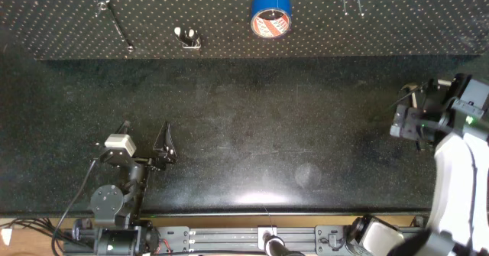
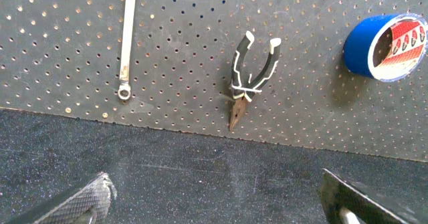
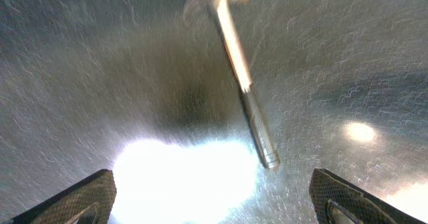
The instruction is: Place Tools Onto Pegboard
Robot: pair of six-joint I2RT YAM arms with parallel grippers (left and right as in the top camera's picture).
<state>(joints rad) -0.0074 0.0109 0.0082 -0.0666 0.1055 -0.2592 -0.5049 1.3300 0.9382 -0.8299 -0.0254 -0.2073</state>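
Pegboard [image 1: 229, 11] stock: wrench [image 1: 118, 25], pliers [image 1: 189, 38] and blue tape [image 1: 270, 15] hung across the upper frame.
Hammer [image 3: 241, 83] lies flat on black table [image 1: 267, 134] at mid-right edge, under right gripper [image 3: 210, 177], fingers spread; left gripper [image 2: 214, 184], lower left, spread and holding nothing.

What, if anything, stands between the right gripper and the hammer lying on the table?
Nothing visible does. The hammer lies uncovered on the table, directly in front of the right gripper, whose jaws are open.
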